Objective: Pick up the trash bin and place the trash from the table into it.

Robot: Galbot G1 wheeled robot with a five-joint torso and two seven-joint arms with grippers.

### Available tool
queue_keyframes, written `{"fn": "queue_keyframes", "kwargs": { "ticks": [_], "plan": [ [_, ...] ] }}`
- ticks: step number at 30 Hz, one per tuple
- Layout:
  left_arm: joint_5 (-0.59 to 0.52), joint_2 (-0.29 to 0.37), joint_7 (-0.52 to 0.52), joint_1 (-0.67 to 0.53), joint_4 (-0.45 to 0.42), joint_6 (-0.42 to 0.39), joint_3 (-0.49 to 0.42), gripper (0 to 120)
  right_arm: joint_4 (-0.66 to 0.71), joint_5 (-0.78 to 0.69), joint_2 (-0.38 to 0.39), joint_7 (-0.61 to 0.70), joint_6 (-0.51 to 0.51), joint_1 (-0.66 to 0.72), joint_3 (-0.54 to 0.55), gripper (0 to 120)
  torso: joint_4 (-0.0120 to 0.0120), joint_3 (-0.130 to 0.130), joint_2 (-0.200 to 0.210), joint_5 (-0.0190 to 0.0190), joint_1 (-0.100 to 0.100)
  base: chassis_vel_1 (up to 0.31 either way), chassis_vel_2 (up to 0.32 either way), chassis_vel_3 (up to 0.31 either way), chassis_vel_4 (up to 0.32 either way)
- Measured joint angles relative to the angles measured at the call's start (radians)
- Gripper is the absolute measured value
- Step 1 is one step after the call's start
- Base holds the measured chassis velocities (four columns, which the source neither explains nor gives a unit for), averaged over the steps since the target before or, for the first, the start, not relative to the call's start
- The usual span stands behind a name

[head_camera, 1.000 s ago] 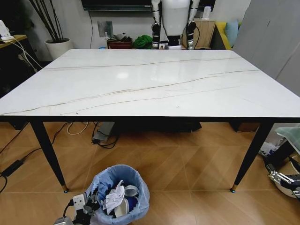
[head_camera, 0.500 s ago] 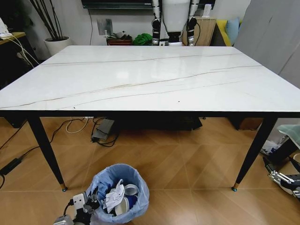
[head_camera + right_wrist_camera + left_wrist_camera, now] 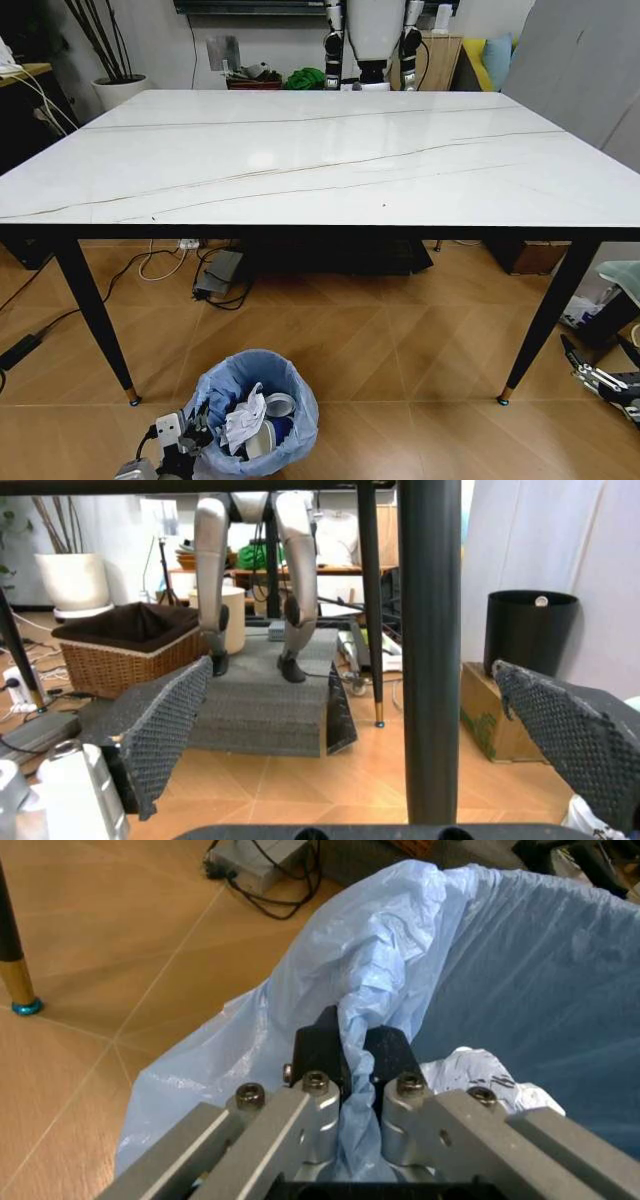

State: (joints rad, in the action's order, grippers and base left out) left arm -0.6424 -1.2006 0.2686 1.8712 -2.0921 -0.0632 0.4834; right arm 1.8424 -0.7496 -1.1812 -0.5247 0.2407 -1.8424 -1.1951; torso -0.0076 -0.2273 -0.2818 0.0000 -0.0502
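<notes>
The trash bin (image 3: pixel 253 412) stood on the wood floor in front of the table (image 3: pixel 320 160), near its front-left leg, and no label or writing could be read on it or anywhere else. Its blue bag liner held the trash (image 3: pixel 250 425): crumpled white tissues, a white lid and a blue-white cup, piled together. The left gripper (image 3: pixel 180 445) sat at the bin's near-left rim. In the left wrist view the left gripper (image 3: pixel 352 1054) had its black pads pinched narrow on a fold of the liner at the rim, one pad on each side of the plastic; the head view did not resolve that grip. The wrist view also showed a white crumpled piece (image 3: pixel 470 1069) inside the bag. The right gripper (image 3: pixel 600 380) hung low at the right edge of the head view, beside the table's front-right leg; in the right wrist view its two textured pads (image 3: pixel 165 727) stood wide apart with nothing between them, and a black table leg (image 3: pixel 430 652) ran upright straight ahead. Compared with one second earlier, the tabletop lay higher and fuller in the head view and more floor beneath showed, consistent with camera motion; bin and left gripper kept their relation. The tabletop was bare.
</notes>
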Motion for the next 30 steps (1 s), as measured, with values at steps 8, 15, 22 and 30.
{"fn": "queue_keyframes", "kwargs": {
  "ticks": [8,15,22,30],
  "plan": [
    [0.001,-0.002,0.000,-0.002,0.003,0.000,-0.001,0,0.000,0.000,0.000,0.000,0.000,0.000,0.000,100,0.0000,0.017,0.025,0.0000,0.009,0.000,0.000,0.000,0.000],
    [0.001,-0.003,0.000,-0.003,0.005,0.000,-0.001,0,0.000,0.000,0.000,0.000,0.000,0.000,0.000,100,0.0000,0.038,0.056,0.0001,0.018,0.000,0.000,0.000,0.000],
    [0.001,-0.004,0.000,-0.006,0.010,0.000,-0.001,0,0.000,0.000,0.000,0.000,0.000,0.000,0.000,100,0.0000,0.056,0.082,0.0000,0.026,0.000,0.000,0.000,0.000],
    [0.000,-0.005,0.001,-0.008,0.013,0.000,-0.001,0,0.000,0.000,0.000,0.000,0.000,0.000,0.000,100,0.0000,0.080,0.112,0.0000,0.033,0.000,0.000,0.000,0.000]
  ]
}}
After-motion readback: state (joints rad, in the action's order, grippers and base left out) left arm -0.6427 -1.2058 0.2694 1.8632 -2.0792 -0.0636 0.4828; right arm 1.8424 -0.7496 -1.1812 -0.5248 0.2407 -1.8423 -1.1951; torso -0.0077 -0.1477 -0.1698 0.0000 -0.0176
